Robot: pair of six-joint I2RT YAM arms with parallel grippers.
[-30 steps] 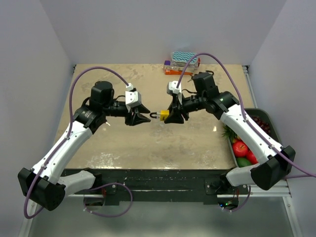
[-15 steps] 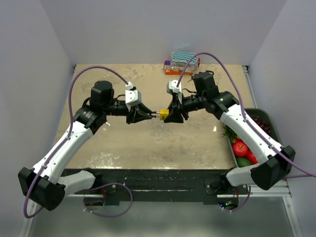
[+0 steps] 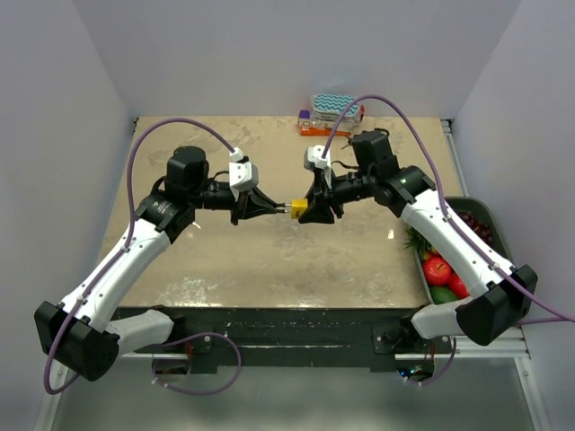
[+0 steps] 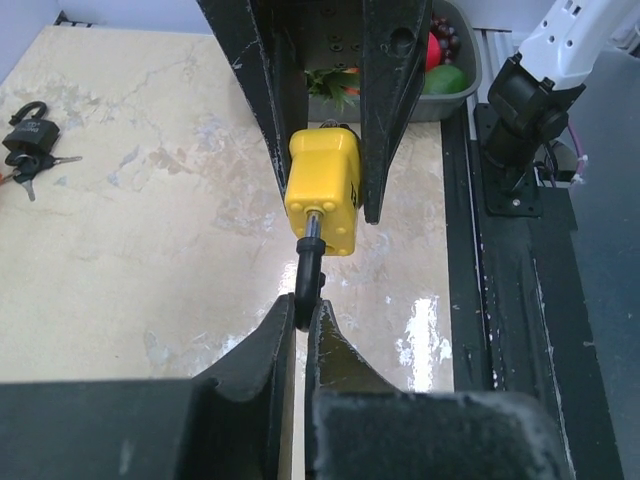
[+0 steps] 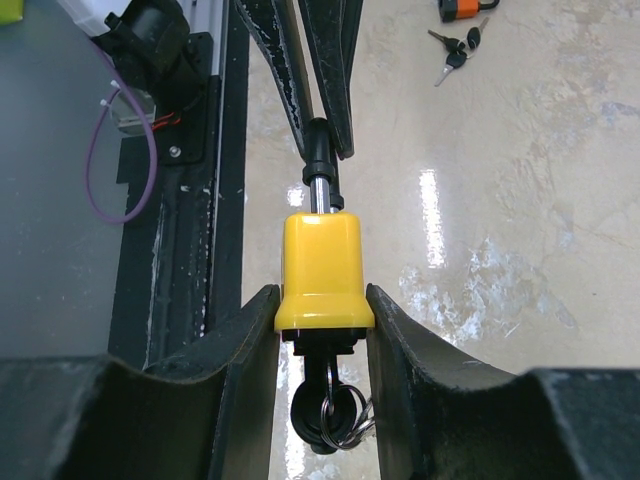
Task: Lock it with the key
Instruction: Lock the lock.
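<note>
A yellow padlock (image 3: 299,210) hangs in the air between the two arms above the table's middle. My right gripper (image 5: 320,305) is shut on the padlock's yellow body (image 5: 322,268). A black key with a ring of keys (image 5: 333,410) sticks out of the padlock's underside between the right fingers. My left gripper (image 4: 303,318) is shut on the padlock's black shackle (image 4: 308,275), which stands pulled out of the body (image 4: 324,190). In the top view the left gripper (image 3: 277,209) meets the right gripper (image 3: 310,209) at the padlock.
A black padlock with keys (image 4: 27,140) lies on the table in the left wrist view. An orange padlock with keys (image 5: 456,20) lies on the table's left part, under the left arm. A grey bin of fruit (image 3: 446,260) stands at the right edge.
My left gripper has moved right up to the padlock and closed on its shackle. The right arm and padlock have held still.
</note>
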